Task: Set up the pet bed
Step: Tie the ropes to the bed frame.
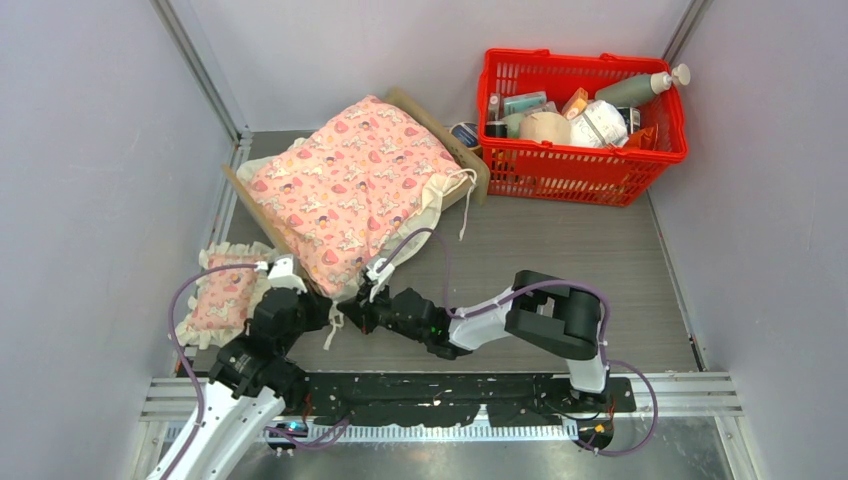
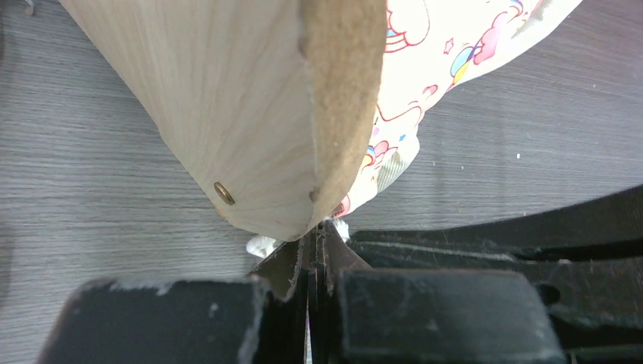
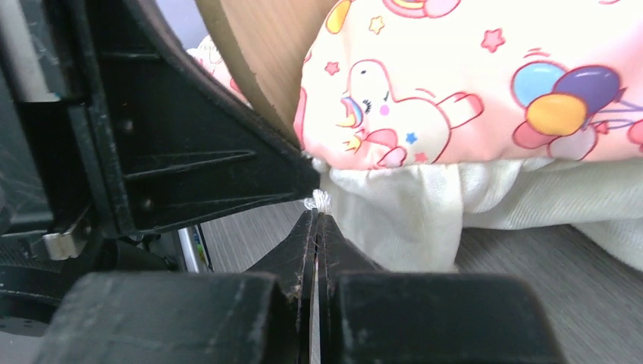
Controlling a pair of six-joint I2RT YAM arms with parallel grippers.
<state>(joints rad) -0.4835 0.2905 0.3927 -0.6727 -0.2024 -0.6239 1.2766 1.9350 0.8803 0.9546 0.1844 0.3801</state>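
Observation:
The pet bed (image 1: 443,137) stands at the back left, a light plywood frame under a pink patterned blanket (image 1: 350,180) with a cream frill. Both grippers meet at the bed's near corner. My left gripper (image 1: 327,307) is shut just below the rounded plywood board (image 2: 243,114), and bits of a white tie string show at both sides of its tips (image 2: 317,236). My right gripper (image 1: 352,300) is shut too, its tips (image 3: 317,206) pinching the white tie string under the blanket's edge (image 3: 470,83). The mattress is hidden.
A small pink frilled pillow (image 1: 225,295) lies on the table left of the left arm. A red basket (image 1: 585,160) full of bottles and packets stands at the back right. Grey walls close in on both sides.

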